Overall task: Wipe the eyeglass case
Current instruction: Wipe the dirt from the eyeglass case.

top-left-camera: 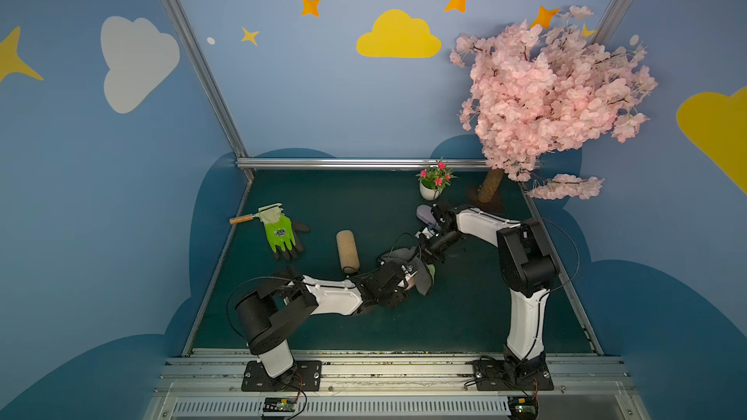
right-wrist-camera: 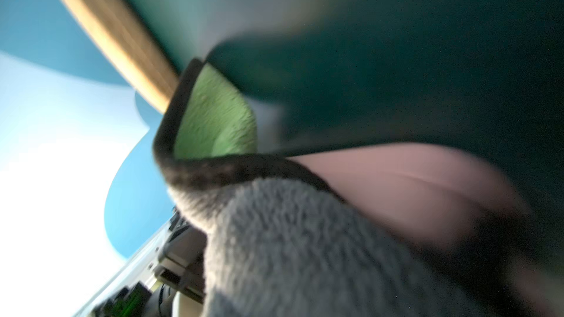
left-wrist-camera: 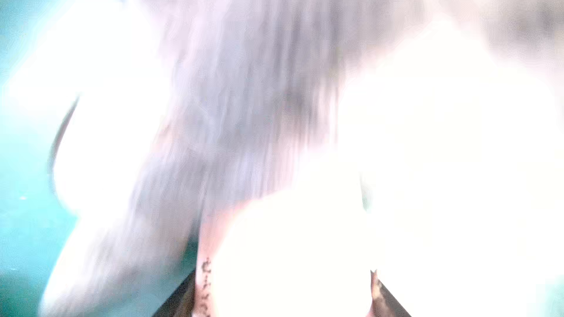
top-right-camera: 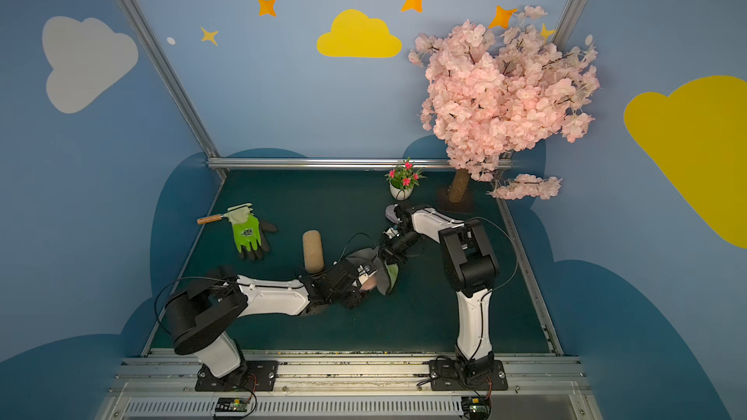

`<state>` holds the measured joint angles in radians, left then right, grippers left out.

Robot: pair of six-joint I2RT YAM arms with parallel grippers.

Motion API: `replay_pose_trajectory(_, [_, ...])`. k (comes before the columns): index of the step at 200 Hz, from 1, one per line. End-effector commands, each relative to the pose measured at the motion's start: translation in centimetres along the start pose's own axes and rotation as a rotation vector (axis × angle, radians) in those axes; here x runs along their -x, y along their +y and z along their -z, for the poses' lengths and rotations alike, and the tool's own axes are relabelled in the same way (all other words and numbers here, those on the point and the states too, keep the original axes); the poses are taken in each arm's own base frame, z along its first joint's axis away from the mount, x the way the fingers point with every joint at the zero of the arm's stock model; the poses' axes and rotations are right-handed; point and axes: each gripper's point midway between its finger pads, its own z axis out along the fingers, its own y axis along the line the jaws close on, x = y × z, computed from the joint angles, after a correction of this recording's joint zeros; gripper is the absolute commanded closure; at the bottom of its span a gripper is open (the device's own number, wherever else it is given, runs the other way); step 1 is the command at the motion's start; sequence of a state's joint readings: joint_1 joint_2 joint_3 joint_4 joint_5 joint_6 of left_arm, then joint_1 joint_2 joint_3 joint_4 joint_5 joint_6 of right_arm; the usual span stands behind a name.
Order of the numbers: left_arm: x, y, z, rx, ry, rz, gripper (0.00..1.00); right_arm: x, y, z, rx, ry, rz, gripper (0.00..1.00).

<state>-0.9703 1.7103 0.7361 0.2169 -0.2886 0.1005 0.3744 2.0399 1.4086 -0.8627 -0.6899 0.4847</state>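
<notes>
Setting: dark green surface (top-left-camera: 323, 204) boxed in by blue walls painted with clouds and stars.
Right hand: the right hand (top-left-camera: 426, 254), at the centre of the frame in both top views, is pinched tight on a grey cloth (right-wrist-camera: 305, 254) with a green underside. Its wrist view shows the pink eyeglass case (right-wrist-camera: 412, 184) just past the cloth's dark hem.
Left hand: the left hand (top-left-camera: 408, 281), just below and left of the right, appears closed part-way around the eyeglass case. The case is held off the surface and is mostly draped by the cloth.
Key relation: the case lies down and left of the right hand, touching the cloth. Its long axis cannot be told because too much is covered.
Nearer arm: both hands meet at the case. The left looks like the holder and the right like the wiper.
Arm pose: the right arm rises from lower right and folds at the elbow, with the forearm slanting down-left. The left arm reaches low from lower left toward centre.
Left wrist view: blown out, showing grey streaks of cloth and part of the pink case between the fingertips.
Beyond: a cork roller (top-left-camera: 347, 251) and a green glove (top-left-camera: 281, 232) lie centre-left. Potted flowers (top-left-camera: 434, 183) and a blossom tree (top-left-camera: 553, 103) stand upper right.
</notes>
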Motion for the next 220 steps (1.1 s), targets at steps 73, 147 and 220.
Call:
replay_pose_trajectory(73, [-3.4,1.6,-0.8,0.132,0.152,-0.044,0.97,5.2,-1.2,1.9,-0.242,-0.155,0.023,1.0])
replay_pose_trajectory(147, [-4.7,1.0,-1.7,0.066,0.288,0.053,0.97,1.4,-6.8,-4.2,-0.294,-0.032,-0.076,1.0])
replay_pose_trajectory(220, [-5.2,0.8,-1.1,-0.064,0.415,0.234,0.97,-3.5,-7.0,-1.3,-0.327,-0.068,-0.069,1.0])
